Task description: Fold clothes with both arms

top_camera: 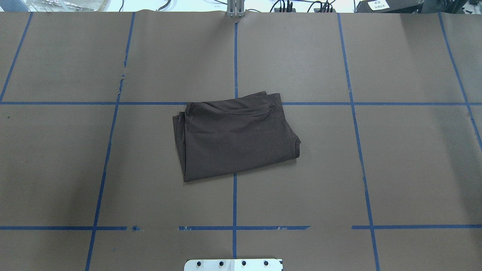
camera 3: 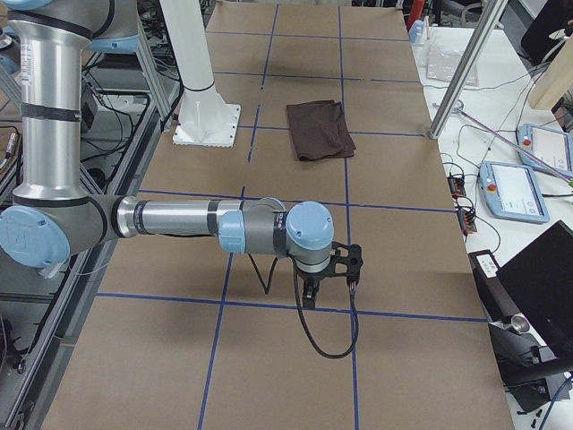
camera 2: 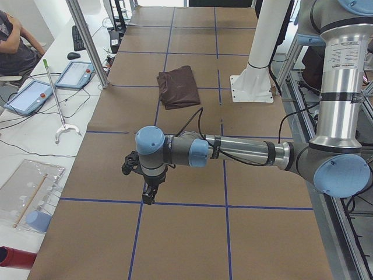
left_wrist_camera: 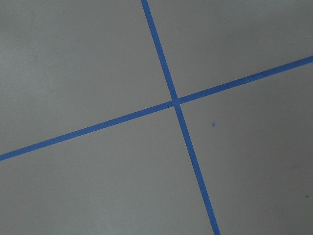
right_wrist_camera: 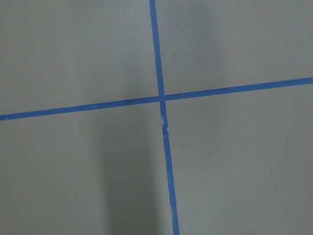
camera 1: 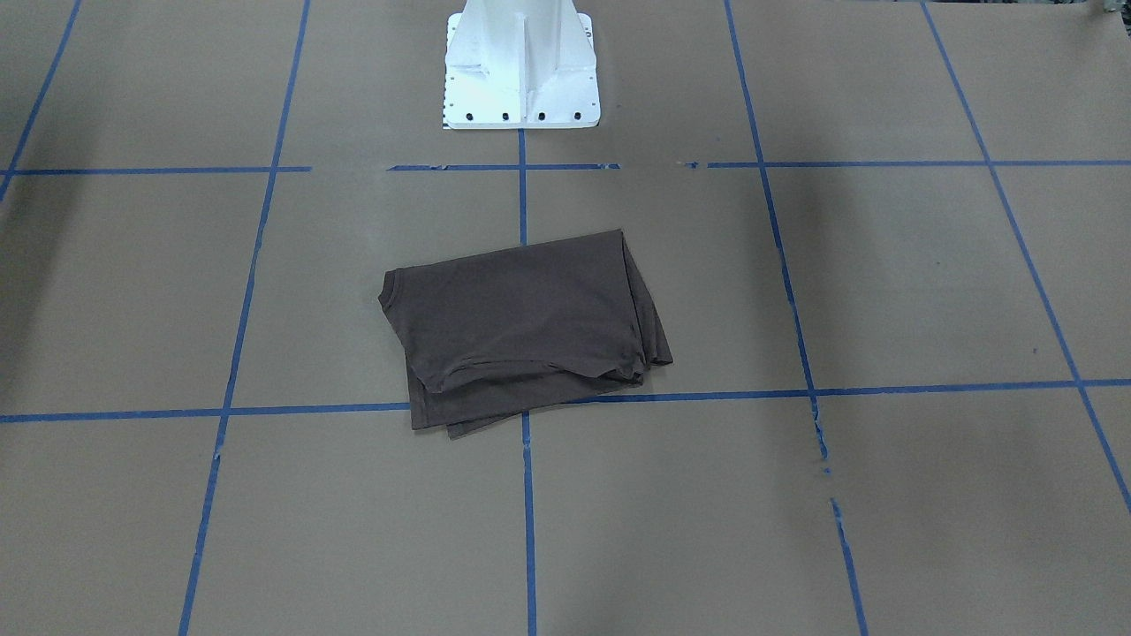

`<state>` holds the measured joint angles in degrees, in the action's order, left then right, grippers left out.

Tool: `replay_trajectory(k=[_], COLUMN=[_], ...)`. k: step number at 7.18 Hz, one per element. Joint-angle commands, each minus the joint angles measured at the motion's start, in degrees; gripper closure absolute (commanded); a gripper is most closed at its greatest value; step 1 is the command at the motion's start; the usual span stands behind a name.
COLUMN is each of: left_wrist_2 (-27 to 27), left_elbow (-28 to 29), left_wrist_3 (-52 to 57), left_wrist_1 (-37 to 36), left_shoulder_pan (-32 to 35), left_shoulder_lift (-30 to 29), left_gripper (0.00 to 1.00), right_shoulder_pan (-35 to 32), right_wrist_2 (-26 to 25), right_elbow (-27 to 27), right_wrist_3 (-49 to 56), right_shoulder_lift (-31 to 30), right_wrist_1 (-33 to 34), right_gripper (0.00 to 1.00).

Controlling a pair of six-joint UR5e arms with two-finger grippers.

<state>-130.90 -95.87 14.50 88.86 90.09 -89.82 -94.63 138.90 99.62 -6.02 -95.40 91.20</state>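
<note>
1. Brown paper covers the worktop (camera 1: 884,265), and blue tape (left_wrist_camera: 176,103) marks it into squares.
2. I see the shirt (camera 1: 521,331) lying folded in the middle of the worktop, just in front of the white base (camera 1: 521,71). It is a rough, flat block with its layers showing at the edge away from the base, and it sits over a tape crossing.
3. My left arm (camera 2: 233,150) reaches out low near the left end of the worktop, well apart from the shirt. The left gripper (camera 2: 148,196) points down with nothing in it that I can see. I cannot tell how wide its jaws are.
4. My right arm (camera 3: 179,218) does the same near the right end. The right gripper (camera 3: 309,296) points down too, and again I cannot tell about its jaws.
5. Both wrist cameras show only paper and a tape crossing.
</note>
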Motion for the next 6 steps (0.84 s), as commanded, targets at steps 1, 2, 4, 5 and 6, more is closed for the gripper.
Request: replay_trajectory(k=[1,2,4,5,6], left_wrist_2=[-0.1,-0.5,-0.4,-0.4,-0.4], left_elbow=[0.3,0.2,0.2,0.2,0.2], left_wrist_3=[-1.0,-9.1,-13.9,-13.9,-13.8], left_wrist_1=[-0.1,0.1,0.4,0.4,0.5], left_shoulder_pan=[0.0,-0.1,-0.1,-0.1,-0.1], left_shoulder_lift=[0.0,0.0,0.0,0.0,0.0], left_gripper=[0.0,0.0,0.0,0.0,0.0], right_shoulder_pan=[1.3,1.3,1.3,1.3,1.3], right_wrist_2=[0.0,0.0,0.1,0.2,0.2], right_elbow=[0.5,0.5,0.4,0.4,0.3], right_wrist_3=[-1.0,-1.0,-1.0,-1.1,-1.1], right_shoulder_lift=[0.0,0.0,0.0,-0.1,-0.1], right_wrist_1=[0.0,0.0,0.0,0.0,0.0], right_gripper=[0.0,0.0,0.0,0.0,0.0])
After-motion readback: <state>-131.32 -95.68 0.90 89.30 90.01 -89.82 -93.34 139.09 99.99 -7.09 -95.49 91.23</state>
